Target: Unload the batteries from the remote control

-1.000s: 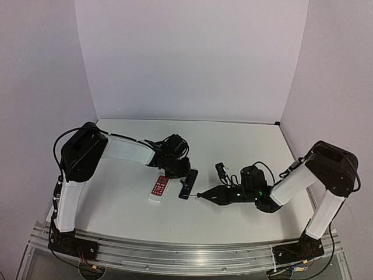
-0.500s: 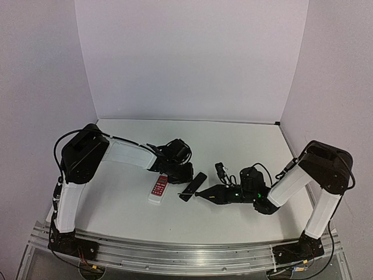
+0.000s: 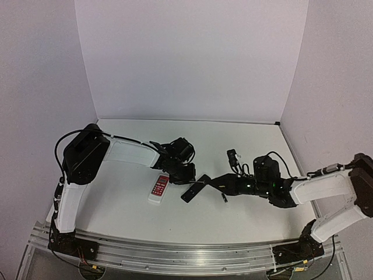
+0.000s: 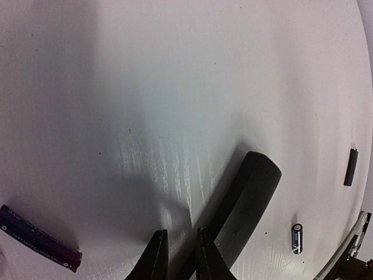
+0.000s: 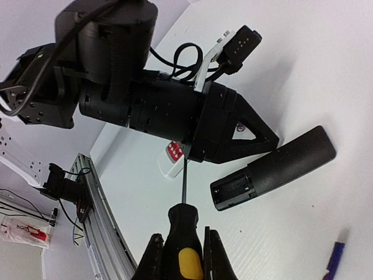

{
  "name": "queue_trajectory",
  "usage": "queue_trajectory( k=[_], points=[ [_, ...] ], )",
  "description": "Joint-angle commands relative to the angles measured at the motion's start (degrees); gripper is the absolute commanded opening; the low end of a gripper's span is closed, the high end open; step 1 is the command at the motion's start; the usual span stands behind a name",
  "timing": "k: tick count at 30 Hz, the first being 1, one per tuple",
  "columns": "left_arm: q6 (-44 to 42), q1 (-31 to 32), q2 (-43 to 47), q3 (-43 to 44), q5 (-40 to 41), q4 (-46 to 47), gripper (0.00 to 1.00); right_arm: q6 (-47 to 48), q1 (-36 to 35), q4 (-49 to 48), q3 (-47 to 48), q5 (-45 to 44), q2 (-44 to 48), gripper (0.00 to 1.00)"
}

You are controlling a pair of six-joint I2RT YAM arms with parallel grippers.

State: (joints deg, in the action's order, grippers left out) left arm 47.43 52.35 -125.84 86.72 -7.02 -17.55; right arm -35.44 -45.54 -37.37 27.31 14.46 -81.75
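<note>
1. Currently no writing I can read. The battery (image 4: 297,238) has a black-and-silver wrap with print too small to make out. The white remote (image 3: 158,189) has a red button panel, legends blurred.
2. The remote control (image 5: 274,168) lies flat and slanted on the bench (image 3: 128,204), mid-bench between the two arms. Right wrist view shows an open recess at one end. I can't tell whether a cell sits in it.
3. Left fingers (image 4: 156,256) are pinched nearly together and I see nothing between them. Their tips are down just beside the remote control's long edge. Contact or not, I can't tell.
4. Right fingers (image 5: 213,256) are clamped on the screwdriver (image 5: 182,221) by its black-and-yellow handle. The shaft points toward the left arm's wrist body, with the remote control's open end just beside it.
5. One battery lies loose on the bench, near the remote control but apart from it.
6. Other items: a purple stick (image 4: 38,239) lies well apart from the remote control, and a short dark strip (image 4: 350,167) lies past the battery near the frame edge. The white remote sits on the left arm's side of the remote control, not touching.
7. The left arm's wrist body crowds one end of the remote control in the top view.
</note>
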Motion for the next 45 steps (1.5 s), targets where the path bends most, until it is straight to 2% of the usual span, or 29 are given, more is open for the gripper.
queue_trajectory(
  k=[1,5,8,11,14,16,19,24,29,36,41,45],
  points=[
    [-2.0,0.5,-4.0,0.5,2.6,-17.3,0.21,4.4,-0.1,23.3,1.5,-9.2,12.6,0.0],
    [-3.3,-0.6,-0.8,3.8,4.6,-18.4,0.3,6.0,-0.1,41.9,4.7,-20.9,22.5,0.0],
    [-4.6,-1.4,3.3,4.9,6.1,-18.0,0.4,6.3,-0.1,48.6,5.5,-29.7,27.4,0.0],
    [-6.7,-1.4,8.3,4.8,6.5,-16.6,0.6,5.8,0.0,49.4,5.0,-36.3,29.2,0.0],
    [-9.4,-1.5,14.4,2.4,6.4,-14.3,0.92,3.0,0.1,49.2,5.6,-41.6,26.5,0.0],
    [-10.4,-1.5,18.8,-0.2,6.0,-11.9,0.99,-1.6,0.3,47.7,6.4,-46.4,22.4,0.0],
    [-12.5,-1.5,24.6,-5.5,4.2,-8.3,1.0,-3.0,1.2,41.0,6.9,-49.0,16.2,0.0],
    [-13.8,-1.4,33.5,-14.5,4.3,-4.1,1.0,-2.9,3.6,36.0,8.8,-45.7,7.9,0.0],
    [-12.9,-1.4,38.8,-21.4,6.0,-3.0,1.0,-8.1,5.1,33.0,7.5,-42.4,2.3,0.0],
    [-12.0,-1.5,39.8,-23.4,6.3,-2.6,1.0,-12.8,5.1,32.4,4.2,-38.7,0.4,0.04],
    [-12.0,-1.5,38.5,-23.3,4.6,-1.1,1.0,-15.7,5.1,32.6,0.8,-36.8,2.3,0.2],
    [-12.6,-1.5,35.6,-22.0,2.9,-0.8,1.0,-17.1,5.1,32.7,-1.1,-35.4,3.7,0.23]
  ],
)
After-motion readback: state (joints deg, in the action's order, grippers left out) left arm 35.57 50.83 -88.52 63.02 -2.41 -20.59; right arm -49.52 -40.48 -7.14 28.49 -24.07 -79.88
